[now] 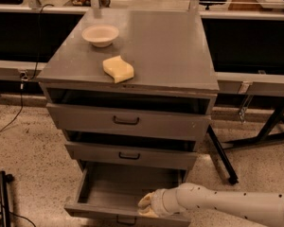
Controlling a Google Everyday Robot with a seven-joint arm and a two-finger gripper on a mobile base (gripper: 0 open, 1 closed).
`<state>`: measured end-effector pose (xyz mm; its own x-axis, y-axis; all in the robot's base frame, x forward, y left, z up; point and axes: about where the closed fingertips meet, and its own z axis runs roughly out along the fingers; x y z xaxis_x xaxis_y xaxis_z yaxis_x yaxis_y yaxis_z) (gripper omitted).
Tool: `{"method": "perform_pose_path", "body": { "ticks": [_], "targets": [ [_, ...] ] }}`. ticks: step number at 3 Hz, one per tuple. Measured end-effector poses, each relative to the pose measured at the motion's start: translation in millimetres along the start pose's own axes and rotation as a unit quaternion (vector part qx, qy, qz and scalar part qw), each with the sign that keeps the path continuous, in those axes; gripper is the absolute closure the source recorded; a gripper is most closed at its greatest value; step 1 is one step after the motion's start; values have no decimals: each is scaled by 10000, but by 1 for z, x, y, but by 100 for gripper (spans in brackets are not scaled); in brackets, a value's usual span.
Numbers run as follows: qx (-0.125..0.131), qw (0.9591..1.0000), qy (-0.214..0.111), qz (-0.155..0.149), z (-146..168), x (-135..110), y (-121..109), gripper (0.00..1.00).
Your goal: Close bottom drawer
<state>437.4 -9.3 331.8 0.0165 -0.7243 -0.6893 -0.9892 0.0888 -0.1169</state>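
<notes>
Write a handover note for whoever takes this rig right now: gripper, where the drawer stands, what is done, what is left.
Gripper: low at the front right of the bottom drawer, just behind its front panel; the white arm reaches in from the right.
Bottom grey metal drawer: pulled far out, with its small dark bar handle at the picture's lower edge.
Done: nothing on the drawer itself; it is not closed.
Left: push the front panel in until it sits flush under the middle drawer.
Grey cabinet top: a cream bowl and a yellow sponge, not part of the job.
</notes>
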Motion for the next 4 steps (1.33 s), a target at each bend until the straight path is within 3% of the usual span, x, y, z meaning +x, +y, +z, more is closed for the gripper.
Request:
{"method": "perform_pose_path", "body": {
  "ticks": [1, 2, 3, 4],
  "targets": [
    [27, 10000, -50, 44, 2, 3, -1, 87],
    [255, 9992, -134, 286, 20, 31, -6, 100],
    [467, 9961, -229, 710, 56, 63, 15, 100],
    [467, 9961, -229, 710, 56, 63, 15, 100]
  ]
}}
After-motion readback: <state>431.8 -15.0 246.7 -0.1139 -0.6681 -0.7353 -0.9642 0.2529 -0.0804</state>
